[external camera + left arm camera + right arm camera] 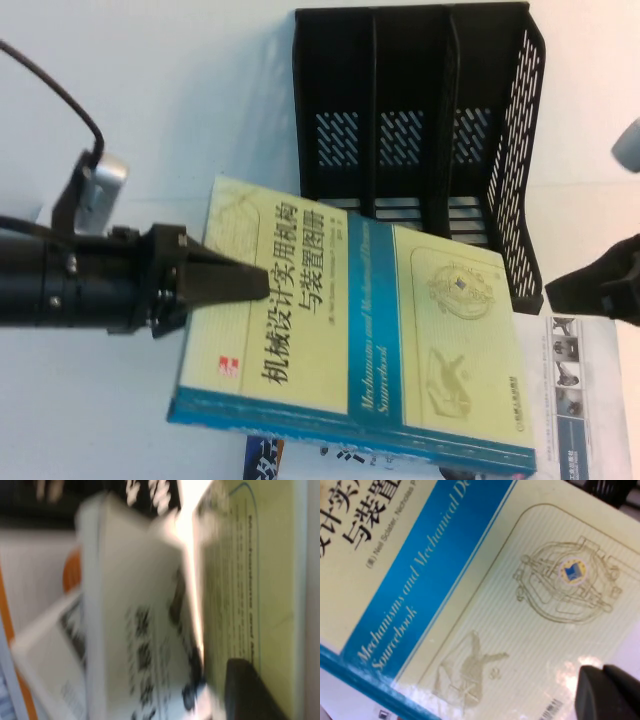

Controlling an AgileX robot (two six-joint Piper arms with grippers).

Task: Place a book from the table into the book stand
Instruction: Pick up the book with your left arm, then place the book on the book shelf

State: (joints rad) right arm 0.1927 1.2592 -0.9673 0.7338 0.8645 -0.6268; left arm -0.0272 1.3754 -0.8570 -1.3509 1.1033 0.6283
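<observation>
Yellow-green book (400, 330), blue band, lettered "Mechanisms and Mechanical Devices Sourcebook", raised aslant over white table (200, 90) before black slotted stand (420, 130). Left gripper (240, 283) pinching its edge; right gripper (600, 285) beside stand, jaws unclear.

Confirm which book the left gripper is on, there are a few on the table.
The left gripper is shut on the yellow-green book with the blue band, tilted above the others. The white book lies flat beside the right gripper.
</observation>
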